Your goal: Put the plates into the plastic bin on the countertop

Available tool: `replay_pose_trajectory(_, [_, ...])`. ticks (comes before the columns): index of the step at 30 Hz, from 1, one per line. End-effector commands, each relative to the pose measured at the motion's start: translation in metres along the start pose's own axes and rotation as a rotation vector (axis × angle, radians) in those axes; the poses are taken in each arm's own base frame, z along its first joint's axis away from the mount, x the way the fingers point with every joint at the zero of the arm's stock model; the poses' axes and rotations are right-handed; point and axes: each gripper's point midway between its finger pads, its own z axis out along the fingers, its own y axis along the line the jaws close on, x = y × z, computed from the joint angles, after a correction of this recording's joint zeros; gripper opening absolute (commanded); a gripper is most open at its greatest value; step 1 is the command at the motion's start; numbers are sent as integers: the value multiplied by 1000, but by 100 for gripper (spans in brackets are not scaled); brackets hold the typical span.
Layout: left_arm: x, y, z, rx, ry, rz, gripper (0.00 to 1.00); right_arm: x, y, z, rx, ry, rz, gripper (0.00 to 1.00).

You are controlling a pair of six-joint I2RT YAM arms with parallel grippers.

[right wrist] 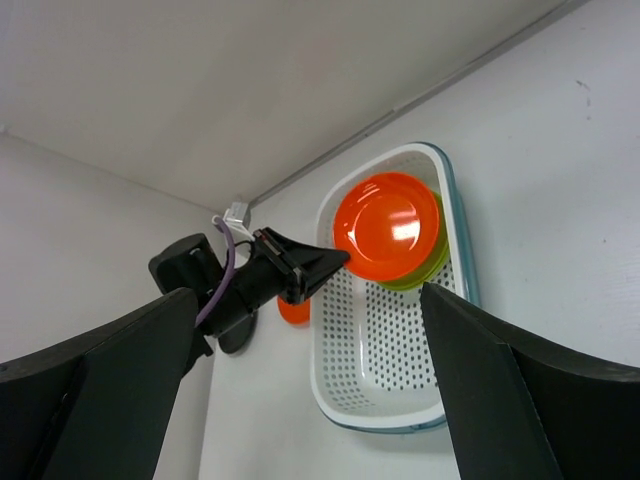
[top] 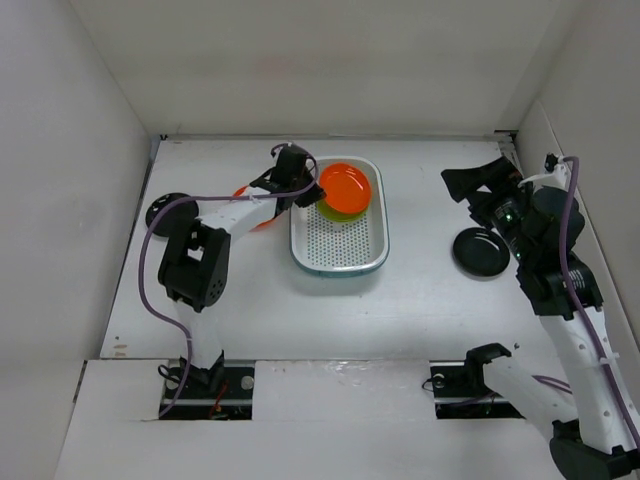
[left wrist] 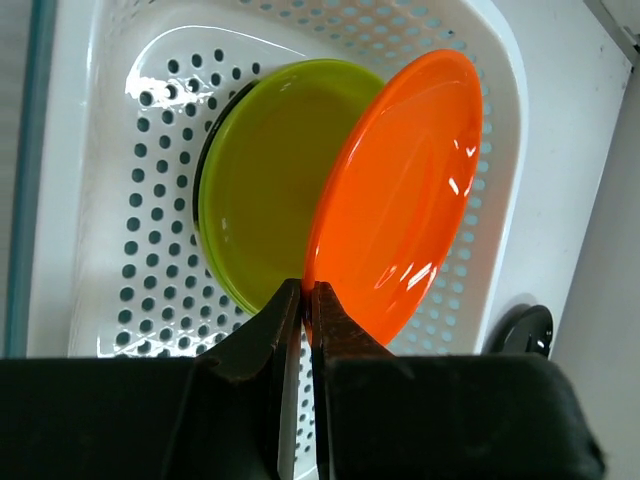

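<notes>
Top view: the plastic bin [top: 340,250] sits on the bench [top: 430,300]. Left gripper [top: 315,187] reaches over the bin's left rim at its far end, jaws closed on the edge of an orange plate [top: 347,185]. That plate is held over a lime green plate [top: 338,211] lying in the bin's far end, and only a sliver of green shows. Second orange plate [top: 263,224] is just left of the bin, mostly hidden under the left arm. One black plate [top: 165,212] is well left of the bin, crossed by the purple cable [top: 146,270]. The other black plate [top: 481,252] is right of the bin, fully visible. Right gripper [top: 470,180] hovers right of the bin, level with its far end, holding nothing; jaw gap is hard to read here. Left wrist view: fingers [left wrist: 340,330] pinch the orange plate's near edge. The plate is steeply tilted and overlaps the green one, both inside the bin. A thin dark edge [left wrist: 205,175] shows under the green plate's left side; the top view doesn't show it, and I can't tell what it is. A dark glossy round thing [left wrist: 525,330] outside the bin is cut off by the gripper body, so no ID. Right wrist view: own fingers [right wrist: 100,400] are wide apart with nothing between them, so jaws open. The bin, the orange plate over the green one and the left gripper show side-on. The second orange plate is a small patch beside the bin. The black plate right of the bin is out of frame.
</notes>
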Motion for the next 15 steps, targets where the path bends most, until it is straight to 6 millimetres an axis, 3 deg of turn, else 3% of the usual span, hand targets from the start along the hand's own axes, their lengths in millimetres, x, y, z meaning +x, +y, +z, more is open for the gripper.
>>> replay_pose_trajectory(1, [-26, -6, -2, 8, -76, -20, 0, -5, 10, -4, -32, -4, -14, 100])
replay_pose_trajectory(6, [-26, 5, 9, -3, -50, -33, 0, -7, 11, -4, -39, -10, -14, 100])
replay_pose_trajectory(7, [-21, 6, 11, 1, -30, -34, 7, -7, 11, -4, -39, -10, -14, 100])
replay_pose_trajectory(9, [-27, -9, 2, 58, -47, -30, 31, -7, 11, -4, -39, -10, -14, 100])
replay_pose_trajectory(10, [-28, -18, -5, 78, -53, -23, 61, -7, 11, -4, -39, -10, -14, 100])
replay_pose_trajectory(12, [-41, -37, -29, 135, -97, -19, 90, -7, 11, -4, -39, -10, -14, 100])
replay_pose_trajectory(13, [-45, -45, -39, 159, -106, -5, 100, -7, 12, -1, -39, -10, -14, 100])
replay_pose_trajectory(15, [-58, -66, -63, 220, -140, 15, 100, -7, 12, -1, -39, -10, -14, 100])
